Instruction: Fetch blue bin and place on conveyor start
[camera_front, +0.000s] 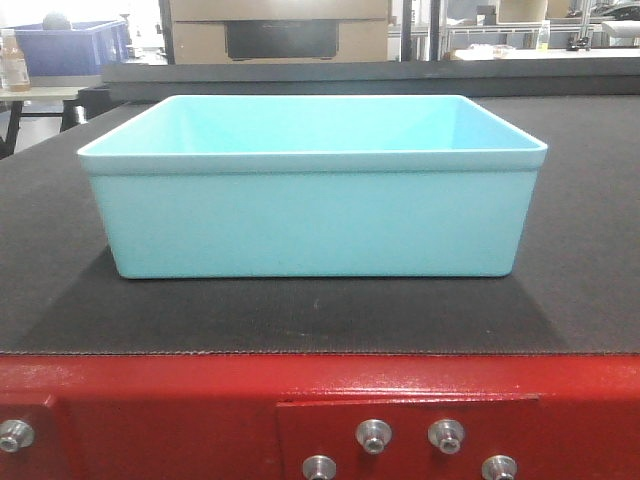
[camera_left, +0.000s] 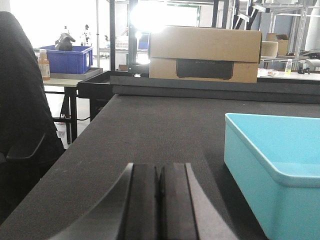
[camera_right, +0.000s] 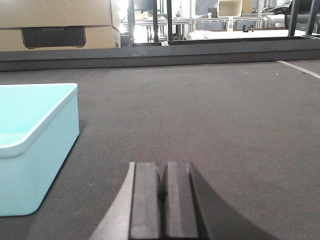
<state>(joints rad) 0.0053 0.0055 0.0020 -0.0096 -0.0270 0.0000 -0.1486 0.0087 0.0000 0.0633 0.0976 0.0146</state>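
Light cyan rectangular plastic bin (camera_front: 312, 190) sits upright on the dark textured conveyor belt (camera_front: 580, 250), near its red metal frame (camera_front: 200, 400). Left gripper (camera_left: 159, 200) and right gripper (camera_right: 163, 200) flank it, fingers pressed together, empty.

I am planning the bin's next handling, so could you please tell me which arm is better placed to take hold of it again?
Neither clearly. The light turquoise plastic bin rests on the dark textured belt, between the shut left gripper and the shut right gripper, one on each side, both empty.
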